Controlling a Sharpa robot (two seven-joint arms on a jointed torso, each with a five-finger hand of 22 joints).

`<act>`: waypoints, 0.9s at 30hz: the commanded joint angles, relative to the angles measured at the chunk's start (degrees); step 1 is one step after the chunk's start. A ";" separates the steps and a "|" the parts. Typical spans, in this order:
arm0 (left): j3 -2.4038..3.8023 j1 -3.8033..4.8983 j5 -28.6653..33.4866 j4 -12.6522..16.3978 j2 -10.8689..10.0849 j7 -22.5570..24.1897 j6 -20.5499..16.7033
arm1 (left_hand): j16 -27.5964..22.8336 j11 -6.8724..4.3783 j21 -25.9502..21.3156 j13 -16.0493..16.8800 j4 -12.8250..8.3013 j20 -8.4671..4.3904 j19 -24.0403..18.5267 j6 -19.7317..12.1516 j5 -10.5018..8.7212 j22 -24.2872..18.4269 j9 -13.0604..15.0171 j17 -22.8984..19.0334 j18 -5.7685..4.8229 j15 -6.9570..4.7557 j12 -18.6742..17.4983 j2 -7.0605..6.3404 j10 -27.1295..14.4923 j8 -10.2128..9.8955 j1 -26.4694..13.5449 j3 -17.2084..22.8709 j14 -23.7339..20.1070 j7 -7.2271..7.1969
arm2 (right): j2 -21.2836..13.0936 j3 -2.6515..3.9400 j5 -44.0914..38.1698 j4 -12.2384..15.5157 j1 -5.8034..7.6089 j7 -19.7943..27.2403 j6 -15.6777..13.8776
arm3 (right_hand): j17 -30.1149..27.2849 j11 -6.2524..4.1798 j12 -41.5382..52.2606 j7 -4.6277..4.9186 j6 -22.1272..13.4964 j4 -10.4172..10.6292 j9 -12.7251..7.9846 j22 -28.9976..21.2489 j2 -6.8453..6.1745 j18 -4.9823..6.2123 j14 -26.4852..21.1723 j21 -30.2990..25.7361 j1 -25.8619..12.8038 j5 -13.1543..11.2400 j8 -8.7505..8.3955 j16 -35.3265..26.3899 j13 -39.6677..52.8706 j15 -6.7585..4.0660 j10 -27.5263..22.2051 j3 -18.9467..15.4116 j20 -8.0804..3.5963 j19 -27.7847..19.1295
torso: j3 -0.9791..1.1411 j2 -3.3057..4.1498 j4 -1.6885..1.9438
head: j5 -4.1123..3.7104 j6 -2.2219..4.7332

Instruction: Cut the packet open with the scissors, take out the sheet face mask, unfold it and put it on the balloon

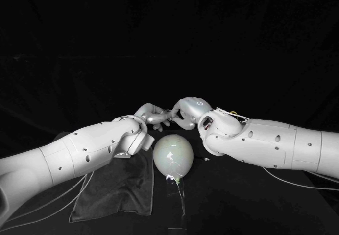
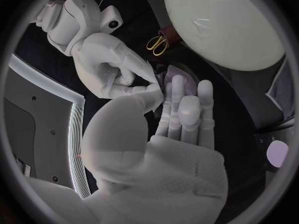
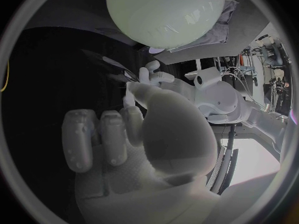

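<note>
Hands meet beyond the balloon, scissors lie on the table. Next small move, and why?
Probably ease the hands slightly apart. The left hand and right hand meet fingertip to fingertip at a small pale piece; I cannot tell whether it is packet or mask. The scissors lie unheld near the balloon. Parting the hands should show which one holds the piece.

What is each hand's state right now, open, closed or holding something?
Left hand: pinches the packet between thumb and fingers.
Right hand: fingertips at the same packet; whether it grips cannot be told.
</note>
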 commanded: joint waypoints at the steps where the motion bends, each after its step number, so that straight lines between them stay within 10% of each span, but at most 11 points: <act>1: 0.11 0.14 0.39 0.55 0.16 2.28 0.85 | 0.30 0.19 -0.22 0.00 -5.49 0.34 -0.90 -0.52 0.17 0.28 0.36 0.15 0.74 0.07 0.45 1.17 -0.77 0.24 0.20 4.99 -0.76 0.12 | 0.20 -0.01 -2.12 -0.03 -0.03 -2.37 1.21 | 15.09 0.50 -0.42 0.12 -0.56 0.37 -0.29 13.37 -0.31 0.11 5.98 -0.29 -0.60 -0.25 -0.55 0.23 7.99 0.49 1.28 0.02 0.53 3.93 | 0.01 0.06 -0.01 | -0.10 0.09; 5: 0.11 0.14 0.41 0.59 0.07 2.40 0.28 | 0.24 0.33 -0.39 0.12 -5.40 0.93 -2.20 -0.90 0.17 0.51 0.63 -0.49 0.64 0.30 1.07 1.82 -1.94 0.34 0.02 4.49 -2.55 0.12 | 0.24 -0.01 -2.73 -0.08 -0.03 -2.82 1.30 | 15.09 0.66 -0.72 0.32 -1.08 0.11 -0.82 13.22 -1.38 0.19 5.98 -0.60 -0.77 -0.31 -1.22 0.23 7.83 0.63 1.08 -0.16 0.67 3.72 | 0.02 0.06 -0.04 | -0.17 0.05; 7: 0.11 0.14 0.47 0.57 0.02 2.31 -0.22 | -4.75 0.45 -0.73 0.59 -5.24 1.37 -3.17 -1.11 0.16 0.54 0.82 -9.20 0.56 0.47 1.78 2.27 -2.88 0.34 -0.06 4.00 -9.19 0.14 | 0.23 -0.01 -3.00 -0.11 -0.03 -2.98 1.45 | 15.09 0.77 -1.03 0.46 -1.33 -0.05 -1.12 13.13 -1.93 0.24 5.98 -0.79 -0.78 -0.33 -1.59 0.23 7.64 0.72 0.89 -0.21 0.75 3.60 | 0.02 0.05 -0.04 | -0.17 0.04; 12: 0.11 0.14 0.71 0.44 -0.07 1.72 -1.59 | -6.83 0.63 -1.31 1.67 -4.99 2.10 -4.35 -1.19 0.15 0.50 1.05 -13.18 0.59 0.71 3.11 2.83 -4.77 0.02 -0.01 3.01 -12.80 0.20 | 0.10 -0.01 -3.65 -0.05 -0.03 -3.64 1.41 | 15.09 0.89 -1.29 0.61 -1.50 -0.23 -1.44 13.09 -2.48 0.27 5.98 -0.90 -0.75 -0.34 -1.95 0.23 7.49 0.83 0.72 -0.24 0.85 3.52 | 0.07 0.00 -0.05 | -0.24 -0.04; 27: 0.11 0.15 1.13 0.61 -0.06 0.44 -1.01 | -7.78 3.65 -3.72 2.75 -5.08 4.08 -7.56 -0.65 0.17 -0.17 1.74 -15.84 0.38 3.48 2.53 3.66 -17.76 -0.82 1.08 1.19 -18.57 2.05 | 0.27 -0.01 -4.45 -0.11 -0.03 -4.73 2.61 | 15.09 1.18 -1.64 0.94 -1.77 -0.23 -2.04 12.99 -3.47 0.32 5.98 -1.12 -1.09 -0.37 -2.60 0.23 7.29 1.07 0.49 -0.47 1.06 3.39 | 0.02 0.02 0.00 | -0.60 0.03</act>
